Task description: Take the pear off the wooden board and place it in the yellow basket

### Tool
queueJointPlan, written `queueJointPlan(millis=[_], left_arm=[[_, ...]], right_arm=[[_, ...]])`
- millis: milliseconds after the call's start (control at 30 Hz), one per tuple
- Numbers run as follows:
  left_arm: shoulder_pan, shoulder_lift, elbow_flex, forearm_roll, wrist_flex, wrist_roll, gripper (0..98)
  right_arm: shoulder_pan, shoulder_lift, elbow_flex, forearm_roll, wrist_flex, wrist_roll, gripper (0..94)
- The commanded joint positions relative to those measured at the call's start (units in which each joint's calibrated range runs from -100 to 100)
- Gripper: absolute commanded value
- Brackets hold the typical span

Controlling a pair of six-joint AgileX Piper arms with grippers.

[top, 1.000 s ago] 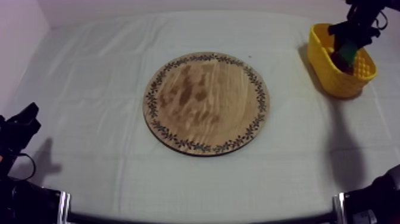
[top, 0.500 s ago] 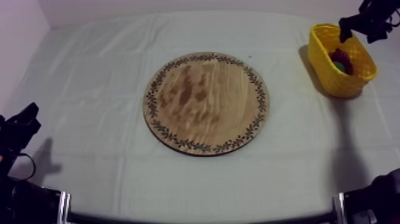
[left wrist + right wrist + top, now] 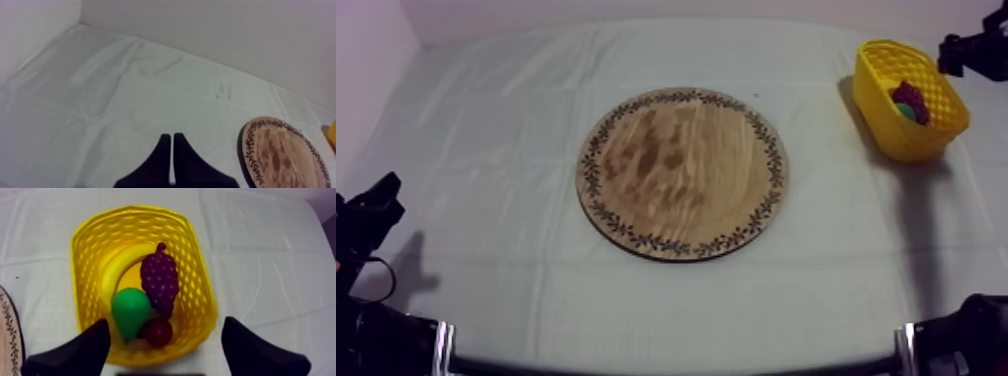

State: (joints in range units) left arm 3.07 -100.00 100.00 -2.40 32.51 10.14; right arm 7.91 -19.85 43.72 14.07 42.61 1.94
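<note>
Washing the grey-white cloth in soft, even light with a faint pink cast; dimming toward the near edge; throwing pale shadows beside the yellow basket and left arm.

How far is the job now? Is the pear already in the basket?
Done: the pear lies in the yellow basket beside banana, grapes and small red fruit; the wooden board is bare. In hand: nothing, the right gripper hangs over the basket, jaws open. Left: probably only parking that arm.
</note>
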Motion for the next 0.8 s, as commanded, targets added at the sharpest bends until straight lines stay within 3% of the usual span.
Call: queueJointPlan(millis=[0, 267, 567, 767], left_arm=[[0.0, 0.0, 0.0, -0.02, 0.0, 0.0, 0.1], [0.0, 0.0, 0.0, -0.02, 0.0, 0.0, 0.1], [0.0, 0.0, 0.0, -0.02, 0.0, 0.0, 0.1], [0.0, 0.0, 0.0, -0.02, 0.0, 0.0, 0.1]], right_arm=[[0.0, -12.2, 9.2, -1.2, -2.9, 0.7, 58.9], [0.1, -34.3, 26.0, -6.8, -8.4, 6.6, 49.2], [0.0, -55.7, 43.9, -16.9, -12.5, 15.9, 33.9], [-0.7, -65.2, 51.1, -20.2, -13.8, 16.8, 17.2]])
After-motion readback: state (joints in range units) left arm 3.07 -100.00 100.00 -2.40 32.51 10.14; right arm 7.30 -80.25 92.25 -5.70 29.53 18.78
